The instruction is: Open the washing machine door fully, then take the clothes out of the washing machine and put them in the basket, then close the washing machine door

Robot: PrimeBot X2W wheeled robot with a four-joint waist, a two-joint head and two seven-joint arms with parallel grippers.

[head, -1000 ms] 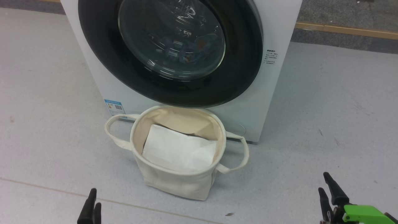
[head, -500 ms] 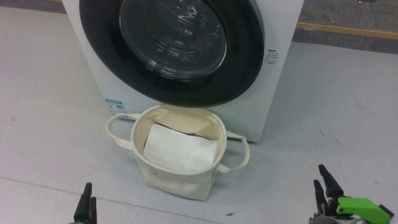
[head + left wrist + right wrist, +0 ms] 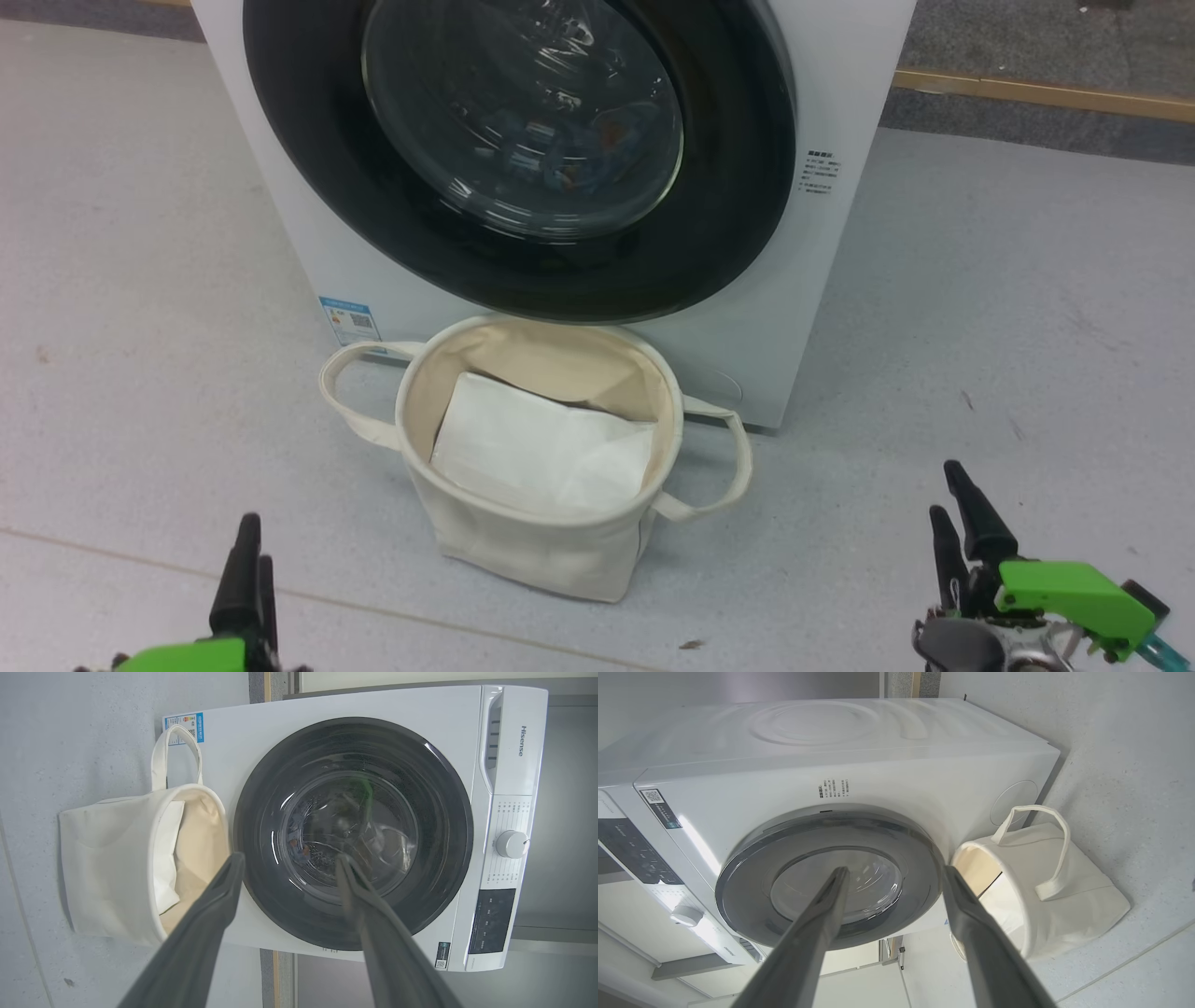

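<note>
The white washing machine [image 3: 845,84] stands ahead with its door [image 3: 738,215] lying flat against the front. Through the glass I make out blue clothes [image 3: 571,154] with an orange patch. The cream basket [image 3: 523,551] sits on the floor right under the door, and a plain white sheet [image 3: 541,448] lies in it. My left gripper [image 3: 257,541] hangs at the lower left, short of the basket. In the left wrist view, the left gripper [image 3: 289,858] is open and holds nothing. My right gripper [image 3: 944,488] is at the lower right, and the right wrist view shows the right gripper [image 3: 895,871] open too.
A blue label sticker [image 3: 347,320] marks the washer's lower left corner. The control panel with a white knob [image 3: 511,843] runs along the washer's top. A wooden strip [image 3: 1036,91] borders the grey floor behind on the right. Bare floor lies to both sides of the basket.
Both grippers have risen in the head view, coming forward toward the washer and basket. The whole picture has shifted slightly right. Washer door and basket stay as they were.
</note>
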